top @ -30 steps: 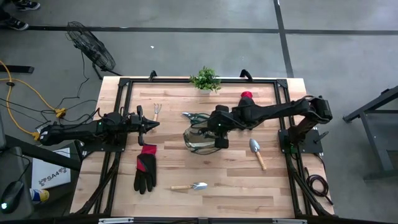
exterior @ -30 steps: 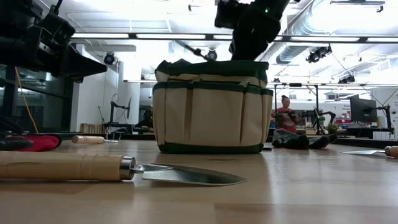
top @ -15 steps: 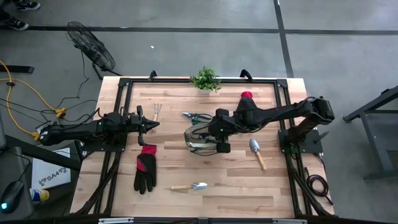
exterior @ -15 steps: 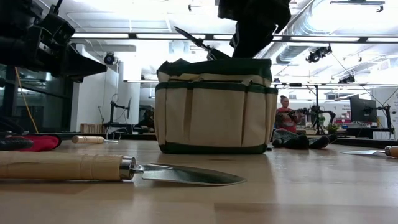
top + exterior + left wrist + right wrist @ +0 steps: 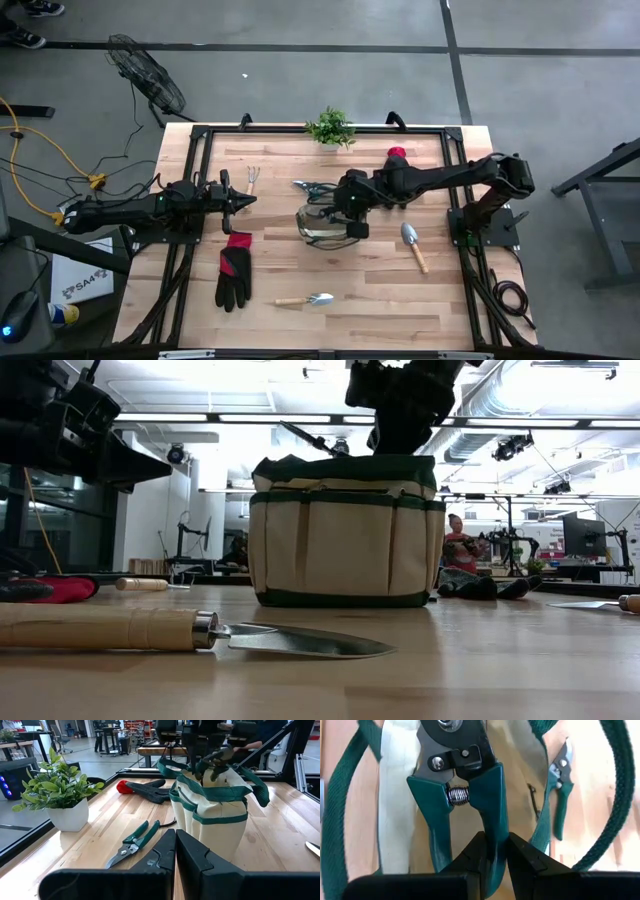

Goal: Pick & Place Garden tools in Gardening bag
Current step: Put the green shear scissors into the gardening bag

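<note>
The cream gardening bag (image 5: 322, 224) stands upright at the table's middle; it also shows in the low view (image 5: 345, 530) and the left wrist view (image 5: 215, 810). My right gripper (image 5: 351, 212) is just above its mouth, shut on green-handled pruning shears (image 5: 465, 785). A second pair of shears (image 5: 312, 187) lies flat beyond the bag. My left gripper (image 5: 240, 200) is shut and empty at the table's left. On the table lie a black glove with a red cuff (image 5: 234, 270), another glove (image 5: 397, 155), two trowels (image 5: 305, 299) (image 5: 413, 245) and a hand rake (image 5: 253, 178). My right gripper pinches one green handle of the shears (image 5: 492, 837) between its two fingers, below the spring. The fingers come from above, slanting from the table's right, and lie along the handle. The shears are lifted clear, their pivot end pointing away from the gripper over the bag's open mouth (image 5: 470, 825).
A small green potted plant (image 5: 330, 127) stands at the far edge. The bag's dark green loop handles (image 5: 612, 780) lie slack around its mouth. A black frame runs round the tabletop (image 5: 200, 135). A trowel lies between the bag and the near edge.
My right gripper, holding the shears, dipped toward the bag and the near edge, then came back up to about where it was. The bag shifted slightly on the table.
</note>
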Controlling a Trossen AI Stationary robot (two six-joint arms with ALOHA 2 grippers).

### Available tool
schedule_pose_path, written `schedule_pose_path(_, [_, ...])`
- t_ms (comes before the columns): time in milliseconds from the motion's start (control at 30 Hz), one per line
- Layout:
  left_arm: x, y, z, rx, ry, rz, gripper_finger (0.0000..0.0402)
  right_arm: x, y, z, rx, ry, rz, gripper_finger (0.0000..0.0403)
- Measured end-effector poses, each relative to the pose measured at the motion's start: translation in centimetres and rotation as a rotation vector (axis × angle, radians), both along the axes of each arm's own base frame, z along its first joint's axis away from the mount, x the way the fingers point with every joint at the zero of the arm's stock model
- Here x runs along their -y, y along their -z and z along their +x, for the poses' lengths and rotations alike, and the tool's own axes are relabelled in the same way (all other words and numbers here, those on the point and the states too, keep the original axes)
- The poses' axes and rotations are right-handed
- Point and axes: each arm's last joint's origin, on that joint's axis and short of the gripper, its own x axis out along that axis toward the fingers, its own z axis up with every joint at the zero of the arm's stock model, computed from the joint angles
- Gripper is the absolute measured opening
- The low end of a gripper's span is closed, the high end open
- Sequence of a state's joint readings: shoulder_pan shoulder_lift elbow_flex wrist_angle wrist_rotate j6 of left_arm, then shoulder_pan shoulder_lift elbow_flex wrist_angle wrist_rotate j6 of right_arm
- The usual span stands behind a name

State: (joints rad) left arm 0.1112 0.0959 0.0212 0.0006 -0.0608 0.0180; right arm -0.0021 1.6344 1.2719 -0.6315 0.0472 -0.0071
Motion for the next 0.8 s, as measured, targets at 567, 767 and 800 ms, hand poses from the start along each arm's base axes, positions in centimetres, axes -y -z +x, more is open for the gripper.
schedule_pose_path(567, [0.0,0.0,0.0,0.0,0.0,0.0,0.001,-0.1,0.2,0.1,-0.012,-0.08,-0.017,0.0045])
schedule_pose_path(767, [0.0,0.0,0.0,0.0,0.0,0.0,0.001,0.5,0.8,0.1,-0.047,-0.008,-0.019,0.0045])
schedule_pose_path(800, [0.0,0.0,0.0,0.0,0.0,0.0,0.001,0.5,0.8,0.1,-0.045,0.006,-0.022,0.0045])
